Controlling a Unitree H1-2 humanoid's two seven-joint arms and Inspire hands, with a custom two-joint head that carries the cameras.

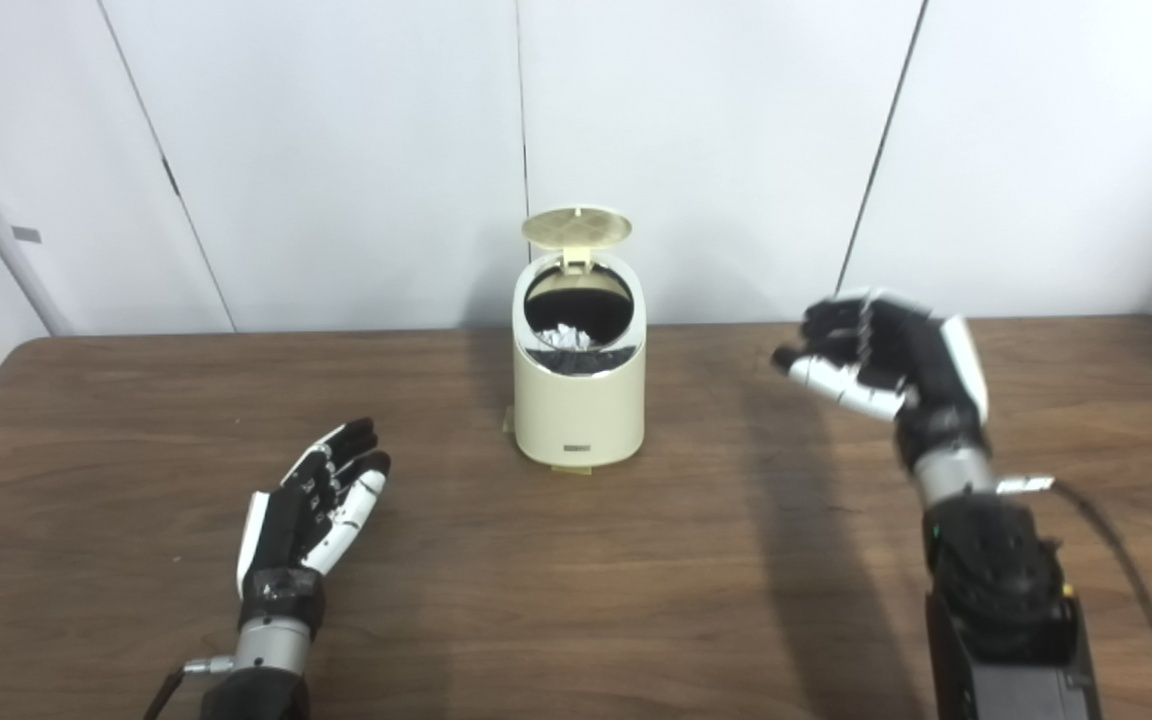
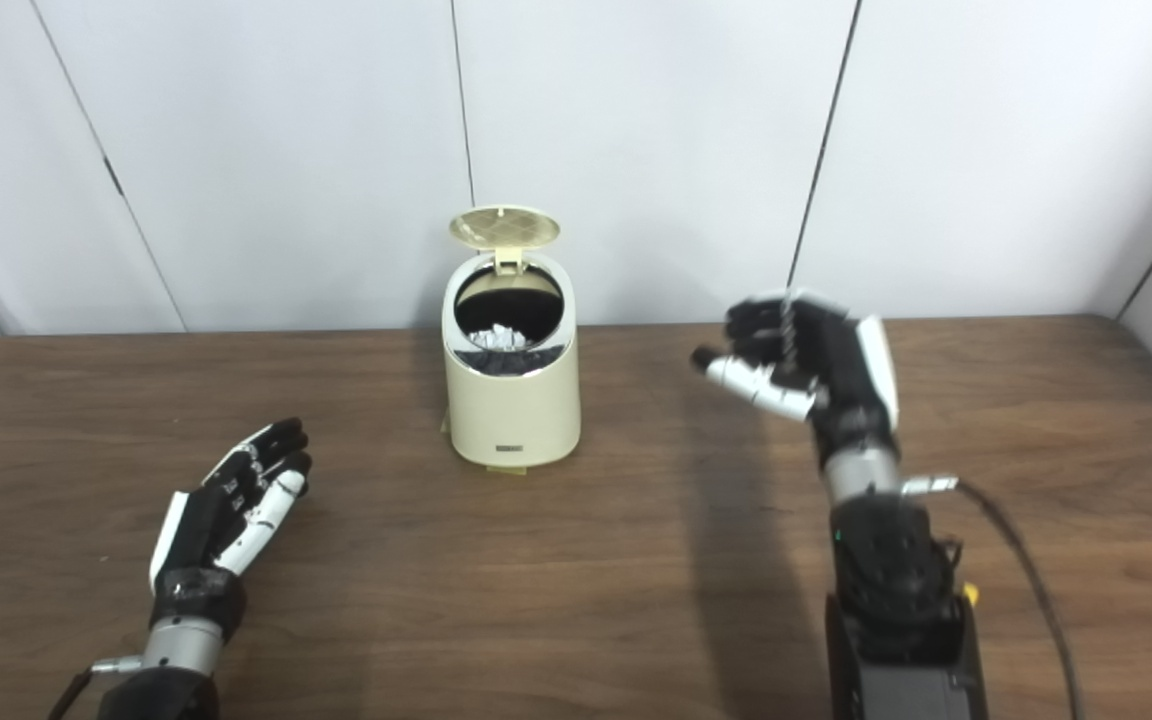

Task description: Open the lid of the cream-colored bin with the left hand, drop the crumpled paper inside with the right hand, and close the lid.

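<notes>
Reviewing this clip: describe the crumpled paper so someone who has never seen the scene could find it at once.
Start at the brown wooden table and find the cream-colored bin standing at its middle near the far edge, its lid tipped up. Look into the dark opening: the crumpled paper is the only white, wrinkled thing inside.

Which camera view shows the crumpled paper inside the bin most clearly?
The left eye view: the paper looks bigger in the bin opening, under the raised lid. The right eye view shows the same paper smaller, lower behind the front rim.
</notes>
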